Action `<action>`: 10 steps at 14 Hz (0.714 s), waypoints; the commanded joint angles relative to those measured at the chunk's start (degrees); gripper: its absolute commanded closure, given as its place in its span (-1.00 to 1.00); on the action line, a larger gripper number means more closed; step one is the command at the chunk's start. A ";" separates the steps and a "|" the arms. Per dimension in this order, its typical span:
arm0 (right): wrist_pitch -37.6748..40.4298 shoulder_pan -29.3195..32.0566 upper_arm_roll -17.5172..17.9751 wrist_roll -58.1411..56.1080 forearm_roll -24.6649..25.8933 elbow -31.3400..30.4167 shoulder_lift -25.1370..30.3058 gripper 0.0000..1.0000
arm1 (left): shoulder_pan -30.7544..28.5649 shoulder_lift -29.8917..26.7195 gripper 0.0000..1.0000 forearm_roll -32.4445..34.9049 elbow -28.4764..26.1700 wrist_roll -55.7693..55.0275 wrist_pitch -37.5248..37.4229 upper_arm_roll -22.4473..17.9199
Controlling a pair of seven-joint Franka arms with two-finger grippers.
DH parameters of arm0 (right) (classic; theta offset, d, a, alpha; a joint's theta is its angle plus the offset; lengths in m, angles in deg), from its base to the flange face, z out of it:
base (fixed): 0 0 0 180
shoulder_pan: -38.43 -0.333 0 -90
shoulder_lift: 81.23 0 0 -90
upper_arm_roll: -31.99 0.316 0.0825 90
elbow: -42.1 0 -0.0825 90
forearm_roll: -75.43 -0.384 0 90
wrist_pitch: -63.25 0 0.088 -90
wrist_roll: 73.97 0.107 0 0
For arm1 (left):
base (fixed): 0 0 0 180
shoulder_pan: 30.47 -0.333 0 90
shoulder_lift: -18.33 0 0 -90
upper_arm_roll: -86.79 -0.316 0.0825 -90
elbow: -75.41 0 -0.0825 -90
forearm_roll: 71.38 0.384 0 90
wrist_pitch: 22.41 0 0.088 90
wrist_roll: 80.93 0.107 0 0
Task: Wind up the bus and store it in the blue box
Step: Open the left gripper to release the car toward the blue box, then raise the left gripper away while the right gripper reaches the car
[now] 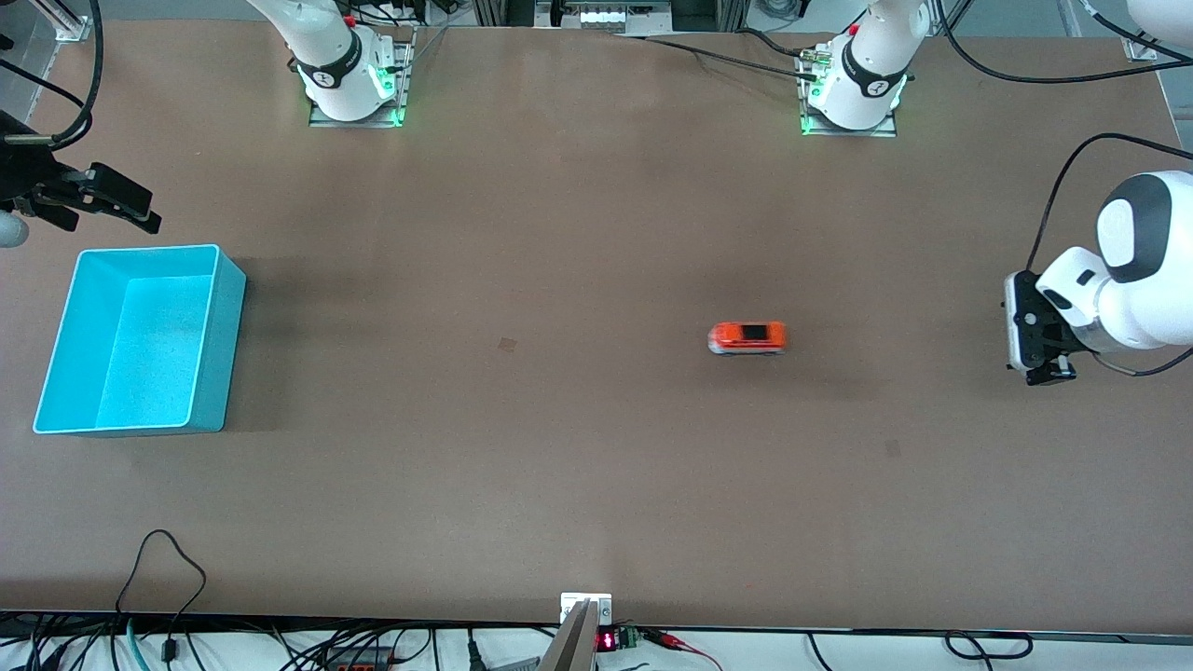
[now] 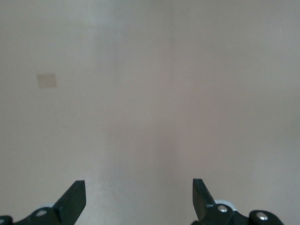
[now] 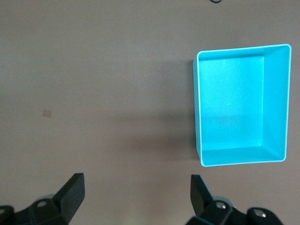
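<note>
Nothing really started yet, going by this. Bus (image 1: 747,337) sat alone on the bare desk (image 1: 559,280), somewhere toward the left arm's end, untouched and on its wheels. Box (image 1: 140,340) stood empty way off at the right arm's end, well apart from the bus. Left gripper (image 1: 1042,359) hung at its own end of the desk, level with the bus but well apart from it, fingers (image 2: 75,199) spread open, gripping nothing, only plain desk in its wrist view. Right gripper (image 1: 116,200) hovered over the desk edge, off the box's rim on the side toward the robots' bases, fingers (image 3: 72,192) spread open too, also empty, box (image 3: 241,103) fully visible in its wrist view. So basically all still to do, as judged here: grab the bus, wind it up, carry it over, drop it in the box. Probably a job for the left arm first, being the closer one.
</note>
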 commanded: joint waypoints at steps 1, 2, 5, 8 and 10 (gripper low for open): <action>-0.32 0.13 0.16 0.79 -0.17 -0.38 0.25 -1.00 | 1.71 -0.55 -1.00 -4.09 2.46 -3.24 -1.31 -0.13; -0.32 0.13 0.16 0.79 -0.17 -0.38 0.25 -1.00 | 2.68 -0.37 -1.00 -4.71 3.85 -5.08 -1.22 -0.13; -0.41 0.21 0.16 0.52 -0.17 -0.38 0.07 -1.00 | 3.74 -0.55 -1.00 -4.89 6.14 -12.54 -1.14 -0.13; -0.41 0.21 0.16 0.17 -0.17 -0.38 -0.01 -1.00 | 3.74 -0.72 -1.00 -4.81 7.03 -24.22 -1.05 -0.22; -0.41 0.21 0.16 0.08 -0.17 -0.38 -0.01 -1.00 | 3.92 -0.90 -1.00 -4.45 8.52 -33.00 -1.13 -0.48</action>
